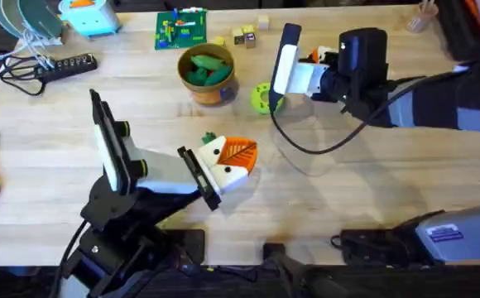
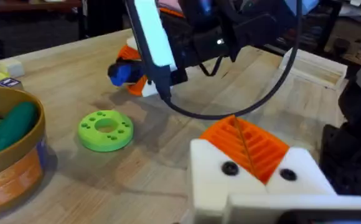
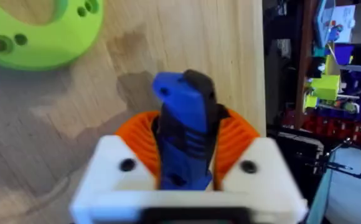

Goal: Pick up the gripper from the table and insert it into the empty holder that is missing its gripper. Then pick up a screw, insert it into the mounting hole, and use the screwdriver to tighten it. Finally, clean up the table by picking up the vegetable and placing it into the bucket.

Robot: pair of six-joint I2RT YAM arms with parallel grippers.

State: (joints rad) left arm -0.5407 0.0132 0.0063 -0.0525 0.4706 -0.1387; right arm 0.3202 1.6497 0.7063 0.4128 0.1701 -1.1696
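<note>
**Screwdriver held, one veg not yet binned**

Right gripper point(image 3: 183, 180) was clamped on the blue pen-shaped electric screwdriver point(image 3: 183, 124), upper-right of centre overhead, w/ the lime-green holed plastic disc point(image 1: 262, 97) just beside it. Left gripper point(image 1: 232, 161), mid-frame, had its orange ribbed pads point(image 2: 249, 144) pressed together, holding nothing, likely idle. Green toy vegetables sat in the round orange-brown tub point(image 1: 208, 89), top centre.
</note>
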